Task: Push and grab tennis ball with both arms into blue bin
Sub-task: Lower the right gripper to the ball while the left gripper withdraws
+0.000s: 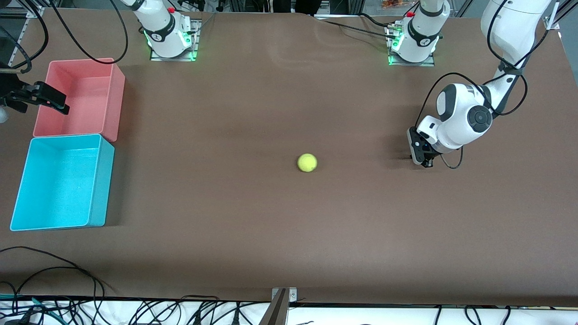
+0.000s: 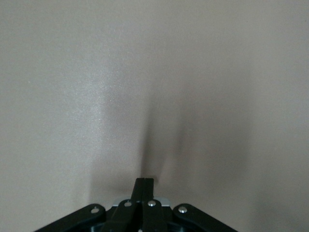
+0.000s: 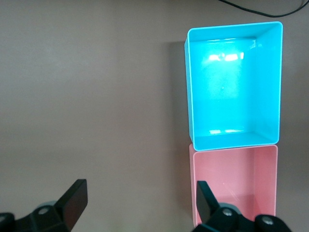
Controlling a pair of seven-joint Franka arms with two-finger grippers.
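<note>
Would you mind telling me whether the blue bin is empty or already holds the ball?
Empty: the blue bin shows only bare floor, and the tennis ball sits mid-table.

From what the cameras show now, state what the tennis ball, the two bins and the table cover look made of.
Tennis ball: fuzzy felt, matte yellow-green, soft-edged outline.
Blue bin: likely molded plastic; smooth walls, with bright glare on its floor in the right wrist view.
Pink bin: apparently the same plastic, duller sheen.
Table cover: matte brown sheet, perhaps paper or fabric; a faint ripple shows near the bases.
</note>
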